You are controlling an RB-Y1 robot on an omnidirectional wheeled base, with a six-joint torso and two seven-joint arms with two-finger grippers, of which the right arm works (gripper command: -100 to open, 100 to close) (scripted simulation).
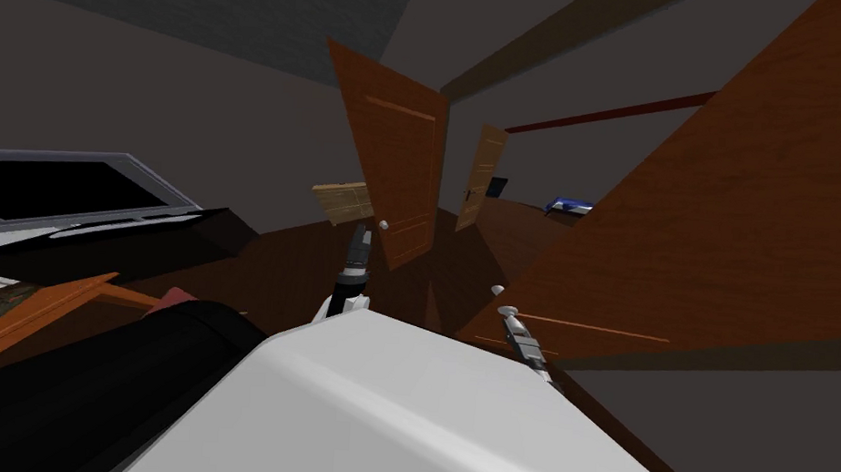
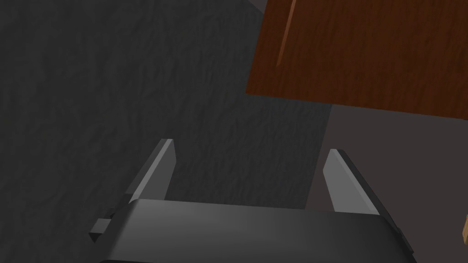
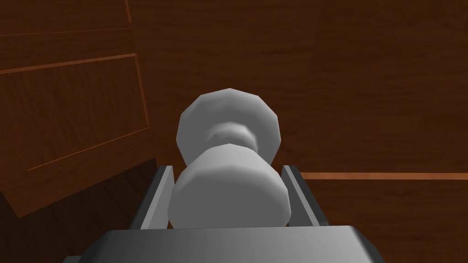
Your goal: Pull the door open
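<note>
Right gripper [image 3: 228,172] clenched on white knob [image 3: 228,201], squeezing both sides so your pull swings brown door [image 1: 730,220]; left gripper [image 2: 249,157] released, idle.

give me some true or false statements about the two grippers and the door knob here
1. The right gripper is shut on the door knob. True.
2. The door knob is black. False: it is light grey.
3. The left gripper is open and holds nothing. True.
4. The door is white. False: it is brown with a wood grain.
5. The left gripper is also at the door knob. False: it is away from it, facing a dark grey surface.
</note>
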